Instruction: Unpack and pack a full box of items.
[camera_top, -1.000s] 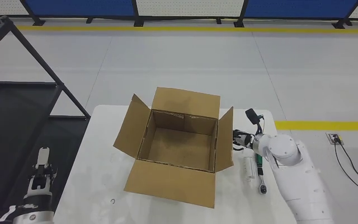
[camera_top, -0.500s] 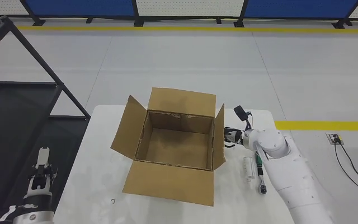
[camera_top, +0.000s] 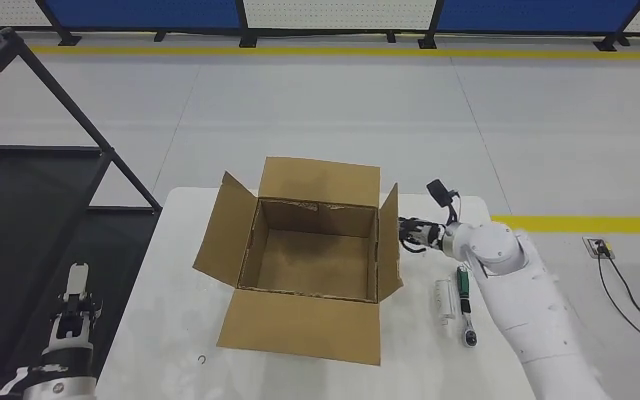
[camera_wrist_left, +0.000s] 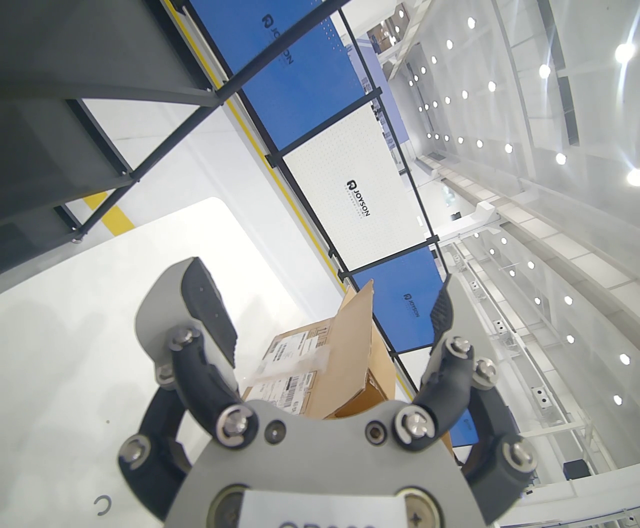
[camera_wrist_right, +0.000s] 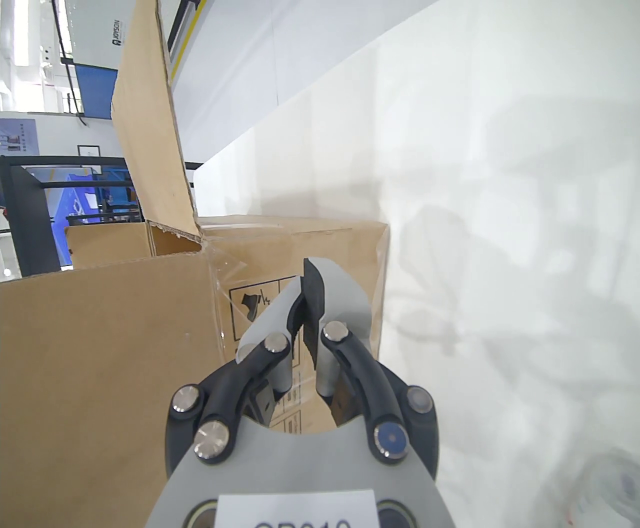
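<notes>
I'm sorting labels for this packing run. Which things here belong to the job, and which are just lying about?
Job:
open brown cardboard box
green-handled metal ratchet, beside the box
clear plastic tube, beside the box
right hand, shut, by the box's side

Lying about:
small C-shaped ring on the white table
black metal frame

1. Right arm (camera_top: 520, 300): smooth white shell, with a thin black cable at the wrist.
2. Right gripper (camera_wrist_right: 309, 290): grey fingers, black pads and links, silver screws.
3. Left gripper (camera_wrist_left: 322, 300): same build, with a white label, possibly numbered.
</notes>
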